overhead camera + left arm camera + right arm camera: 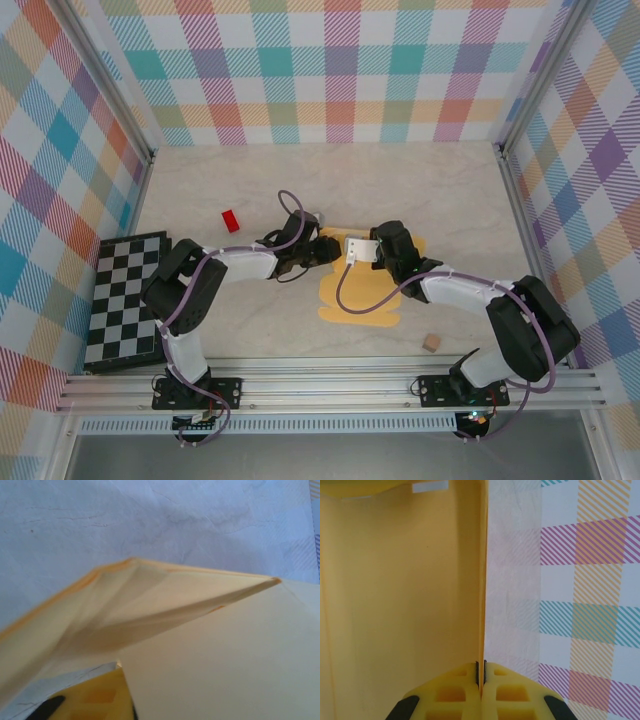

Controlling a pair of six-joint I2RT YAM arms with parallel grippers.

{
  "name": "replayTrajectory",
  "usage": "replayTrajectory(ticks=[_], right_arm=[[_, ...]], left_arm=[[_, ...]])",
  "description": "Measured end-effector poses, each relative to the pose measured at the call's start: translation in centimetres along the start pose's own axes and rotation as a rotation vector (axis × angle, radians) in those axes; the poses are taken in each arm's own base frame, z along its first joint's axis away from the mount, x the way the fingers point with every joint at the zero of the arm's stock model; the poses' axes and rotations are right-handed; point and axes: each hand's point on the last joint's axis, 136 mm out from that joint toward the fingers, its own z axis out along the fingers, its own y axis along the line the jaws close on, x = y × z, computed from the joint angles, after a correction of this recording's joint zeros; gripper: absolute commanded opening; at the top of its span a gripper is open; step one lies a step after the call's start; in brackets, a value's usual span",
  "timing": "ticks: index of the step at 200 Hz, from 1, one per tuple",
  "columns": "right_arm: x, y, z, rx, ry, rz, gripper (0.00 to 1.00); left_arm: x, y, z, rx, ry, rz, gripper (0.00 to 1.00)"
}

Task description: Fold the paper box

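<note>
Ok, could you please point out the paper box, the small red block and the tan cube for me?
paper box (360,312): top external view, on its flat near panel.
red block (231,220): top external view, on its top face.
tan cube (431,343): top external view, on its top face.

Toward 12 o'clock the pale marbled worktop (420,190) lies bare up to the plaid back wall (330,80). From the yellow-orange thin cardboard sheet (365,290), a small red block (230,220) stands at 10 o'clock and a tiny tan cube (431,343) at 4 o'clock. A black-and-white chequered board (125,298) lies at 9 o'clock. The left arm (240,262) and right arm (460,290) close in across the sheet's far part from both sides.
</note>
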Motion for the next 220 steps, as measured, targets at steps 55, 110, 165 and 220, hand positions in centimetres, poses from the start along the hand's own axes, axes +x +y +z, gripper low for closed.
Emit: replayTrajectory(ticks=[55, 110, 165, 220], right_arm=[[0.1, 0.3, 0.1, -0.007, 0.002, -0.003, 0.0], [0.1, 0.6, 0.1, -0.011, 0.001, -0.004, 0.0], [0.1, 2.0, -0.2, 0.013, -0.051, -0.078, 0.0], [-1.3, 0.6, -1.8, 0.072, -0.144, -0.139, 0.0]], left_arm=[[0.1, -1.2, -2.2, 0.008, 0.022, 0.027, 0.42], [-3.6, -4.5, -12.3, 0.036, -0.154, 0.218, 0.39], [-9.0, 5.9, -15.6, -0.185, -0.31, 0.173, 0.35], [-5.3, 9.1, -11.4, -0.04, -0.275, 0.254, 0.34]])
